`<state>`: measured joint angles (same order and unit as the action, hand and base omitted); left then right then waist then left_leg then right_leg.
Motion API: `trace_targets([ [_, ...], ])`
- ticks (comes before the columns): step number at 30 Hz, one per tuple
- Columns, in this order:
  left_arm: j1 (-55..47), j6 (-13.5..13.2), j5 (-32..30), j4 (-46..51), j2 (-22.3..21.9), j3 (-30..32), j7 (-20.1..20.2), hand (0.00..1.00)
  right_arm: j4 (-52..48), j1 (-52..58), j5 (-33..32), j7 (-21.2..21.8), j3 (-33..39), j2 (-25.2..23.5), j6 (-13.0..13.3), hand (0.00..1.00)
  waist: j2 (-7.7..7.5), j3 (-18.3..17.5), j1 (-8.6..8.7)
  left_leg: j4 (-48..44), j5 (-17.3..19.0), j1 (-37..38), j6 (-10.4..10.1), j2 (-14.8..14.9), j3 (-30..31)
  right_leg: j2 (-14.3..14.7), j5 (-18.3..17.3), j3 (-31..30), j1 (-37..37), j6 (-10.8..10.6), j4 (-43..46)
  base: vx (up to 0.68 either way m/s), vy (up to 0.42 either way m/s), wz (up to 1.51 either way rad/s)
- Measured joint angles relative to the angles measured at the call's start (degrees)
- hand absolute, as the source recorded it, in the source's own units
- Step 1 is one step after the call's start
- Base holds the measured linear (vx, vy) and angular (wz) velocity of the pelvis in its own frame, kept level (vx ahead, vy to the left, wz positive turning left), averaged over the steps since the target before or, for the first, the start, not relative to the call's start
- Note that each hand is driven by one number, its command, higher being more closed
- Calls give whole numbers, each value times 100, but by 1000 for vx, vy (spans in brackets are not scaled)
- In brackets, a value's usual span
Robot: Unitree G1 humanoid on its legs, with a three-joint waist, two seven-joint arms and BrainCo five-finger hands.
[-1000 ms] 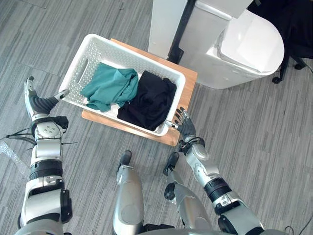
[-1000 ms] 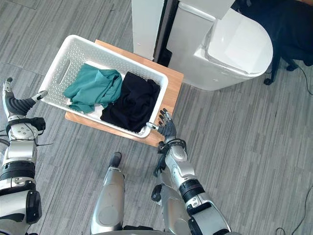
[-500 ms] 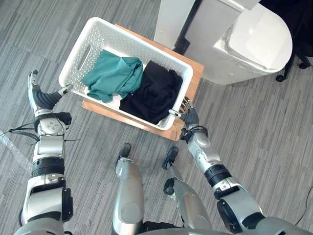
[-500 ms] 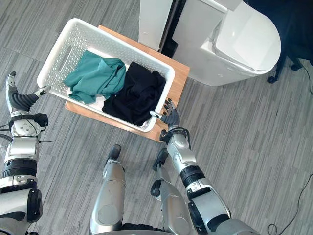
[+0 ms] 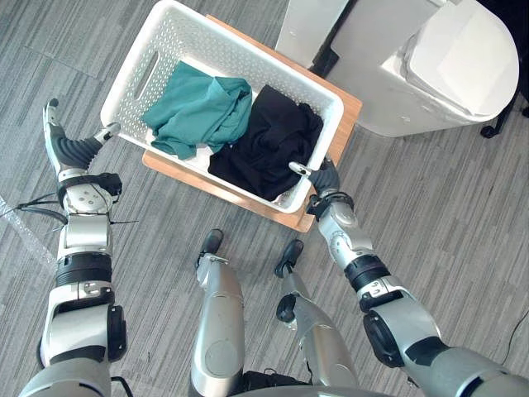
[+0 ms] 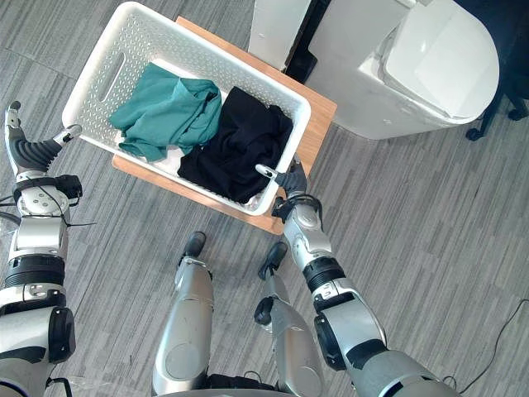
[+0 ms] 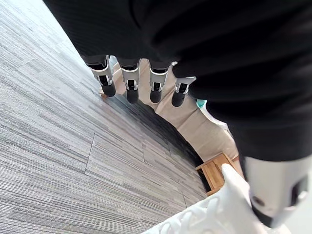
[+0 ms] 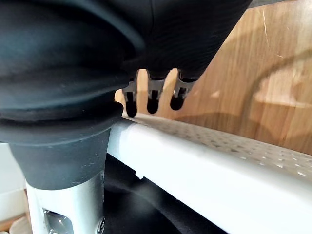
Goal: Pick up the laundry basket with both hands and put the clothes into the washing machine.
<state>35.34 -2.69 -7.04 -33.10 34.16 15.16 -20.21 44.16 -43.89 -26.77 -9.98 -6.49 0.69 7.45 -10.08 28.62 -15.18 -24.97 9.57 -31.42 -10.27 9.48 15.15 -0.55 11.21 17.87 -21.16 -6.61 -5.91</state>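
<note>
Fingers (image 7: 130, 80) of the left hand (image 5: 78, 153) stand straight in a row, spread clear of the plastic. Just the left thumb (image 5: 107, 131) touches the laundry basket (image 5: 248, 51), at the corner toward 8 o'clock. The right hand (image 5: 325, 178) straddles the rim at about 4 o'clock, with the right thumb (image 5: 297, 169) hooked inside over the black garment (image 5: 269, 153). Its fingers (image 8: 152, 97) reach down the outer wall, relaxed rather than clamped. Neither hand has a real hold yet. The basket sits at 12 o'clock before the robot on a low wooden platform (image 6: 315, 132), with a teal garment (image 5: 198, 112) beside the black one. The chief risk, as I judge it, is lifting too early. With one thumb at one corner and an unclosed straddle at the opposite one, the basket would likely pivot between the two contacts. It could then tip toward the left side and drop back onto the wood or spill the clothes. The rim looks smooth and rounded, so a loose pinch may slide along it. The perforated walls may also flex under an uneven pull. A white toilet stands at 2 o'clock, near the platform, so a swinging basket could knock it. Grey striped floor (image 5: 463, 231) surrounds everything.
</note>
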Motion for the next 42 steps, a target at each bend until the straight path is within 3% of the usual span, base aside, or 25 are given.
trace_targets([
  [1, -5, 4, 30, 87, 2, 1, -5, 0, 12, -75, 52, 9, -4, 10, -2, 0, 2, 1, -19, 7, -5, -63, 0, 67, -14, 22, -170, 110, -50, -213, 9, -15, -28, -23],
  [2, 21, 4, 38, 138, -4, -23, -6, 0, 88, -152, 179, 14, -8, 9, -4, 0, 1, 0, -45, 4, -5, -113, -2, 156, -40, 54, -261, 237, -76, -244, 23, -8, -24, -21],
  [5, 230, 16, 41, 150, -121, -233, 1, 0, 285, -197, 548, 18, -22, 93, -12, 0, -4, -3, -144, -125, 63, -186, -78, 134, -1, 42, 81, 391, -100, 186, 23, 7, -5, 3],
  [12, 278, 17, 36, 181, -190, -230, 36, 0, 660, -473, 2033, 206, 5, 352, -169, 0, 0, -3, -139, -213, 112, -300, -159, 218, 55, 176, 135, 439, -174, 304, 23, 4, 18, -3],
  [17, 313, 18, 23, 206, -190, -225, 151, 0, 742, -484, 2535, 278, 403, 550, -179, 0, 22, -12, -145, -267, 116, -350, -150, 159, 97, 148, 159, 458, -180, 336, 23, -10, 68, 5],
  [19, 316, 19, 7, 206, -190, -226, 166, 0, 864, -534, 2593, 281, 616, 664, -186, 0, 49, -21, -142, -319, 131, -387, -132, 125, 103, 130, 203, 454, -191, 401, 23, -17, 84, 3],
  [24, 298, 27, -24, 206, -187, -189, 271, 0, 1631, -556, 2704, 234, 1645, 1365, -932, 0, 102, -17, -170, -404, 140, -434, -103, 12, 79, 41, 274, 415, -219, 483, 24, -16, 90, 2],
  [26, 283, 33, -28, 202, -187, -131, 274, 0, 1763, -400, 2708, 234, 1838, 1467, -1065, 0, 109, -18, -134, -428, 142, -429, -98, -1, 53, 28, 323, 382, -226, 531, 24, 5, 90, -5],
  [32, 247, 32, -37, 204, -193, -122, 285, 0, 1736, -358, 2448, 234, 2024, 1744, -1061, 0, 205, -41, -67, -478, 161, -375, -66, 46, -121, 55, 411, 133, -269, 553, 24, -27, 64, -17],
  [36, 42, 33, -37, 204, -193, -54, 283, 0, 1714, -358, 2123, 222, 2215, 1803, -1012, 0, 220, -49, 50, -486, 166, -357, -56, 44, -161, 44, 362, 63, -260, 345, 22, -61, 62, -8],
  [37, -50, 33, -38, 206, -192, -35, 281, 0, 1712, -353, 1987, 214, 2249, 1822, -1011, 0, 220, -49, 47, -476, 164, -327, -52, 47, -183, 42, 354, 18, -258, 194, 21, -55, 64, -7],
  [42, -365, 34, -38, 237, -191, 151, 265, 0, 849, -193, 1676, 109, 2144, 1820, -1003, 0, 220, -49, 48, -427, 163, -219, -51, 43, -280, 27, 379, -112, -223, 206, 22, -16, 43, -7],
])
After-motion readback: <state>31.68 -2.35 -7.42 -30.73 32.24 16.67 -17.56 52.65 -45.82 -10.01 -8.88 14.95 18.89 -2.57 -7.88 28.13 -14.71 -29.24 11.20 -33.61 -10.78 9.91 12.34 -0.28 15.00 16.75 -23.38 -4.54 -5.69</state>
